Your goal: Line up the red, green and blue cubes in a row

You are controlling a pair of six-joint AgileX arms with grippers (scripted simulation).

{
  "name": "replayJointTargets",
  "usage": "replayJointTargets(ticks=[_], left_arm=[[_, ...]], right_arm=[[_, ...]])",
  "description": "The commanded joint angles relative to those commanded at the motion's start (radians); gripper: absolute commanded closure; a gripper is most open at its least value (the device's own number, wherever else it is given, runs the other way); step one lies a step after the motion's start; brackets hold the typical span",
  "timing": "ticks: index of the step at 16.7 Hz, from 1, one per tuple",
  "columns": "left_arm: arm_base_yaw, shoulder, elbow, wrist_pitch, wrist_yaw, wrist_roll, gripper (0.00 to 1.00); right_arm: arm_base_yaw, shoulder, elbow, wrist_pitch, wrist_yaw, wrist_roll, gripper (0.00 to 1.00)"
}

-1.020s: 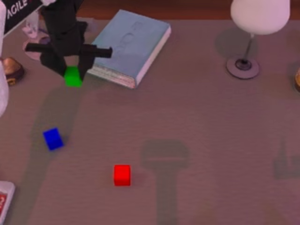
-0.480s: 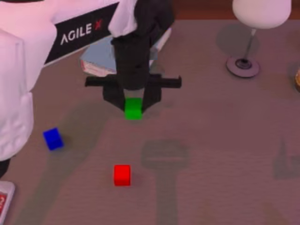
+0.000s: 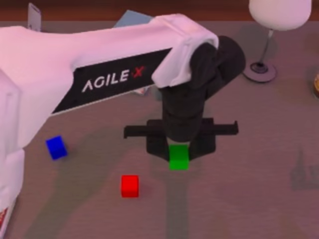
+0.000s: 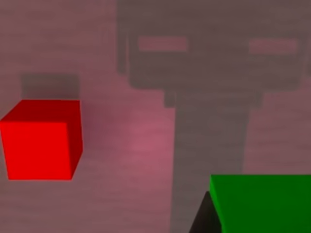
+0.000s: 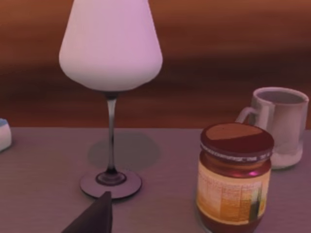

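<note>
My left gripper (image 3: pixel 178 153) hangs over the middle of the table, shut on the green cube (image 3: pixel 178 157). The red cube (image 3: pixel 130 185) rests on the table to the left of the green one and a little nearer the front edge. Further left sits the blue cube (image 3: pixel 56 147), turned slightly askew. In the left wrist view the green cube (image 4: pixel 262 204) fills the space at my left gripper (image 4: pixel 262 221), with the red cube (image 4: pixel 41 140) beyond it. My right gripper (image 5: pixel 95 218) is parked outside the top view, near the wine glass.
A wine glass (image 3: pixel 276 15) stands at the back right. The pale-blue book (image 3: pixel 132 20) lies at the back, mostly hidden under my left arm. A brown-lidded jar (image 5: pixel 234 177) and a mug (image 5: pixel 282 126) stand near the right gripper.
My left gripper has carried the green cube from beside the book at the back left to the middle of the table, right of the red cube. Red and blue cubes have stayed put.
</note>
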Motion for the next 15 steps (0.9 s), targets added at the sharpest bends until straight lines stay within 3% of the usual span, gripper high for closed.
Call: replayJointTargets(ticks=[5,11,15], left_arm=[[0.003,0.008,-0.012,0.015,0.000,0.004,1.00],[0.001,0.060,-0.155,0.221,0.000,0.003,1.00],[0.001,0.070,-0.177,0.247,0.001,0.002,1.00]], right_arm=[[0.000,0.000,0.000,0.000,0.000,0.000,0.00],[0.000,0.000,0.000,0.000,0.000,0.000,0.00],[0.000,0.000,0.000,0.000,0.000,0.000,0.00]])
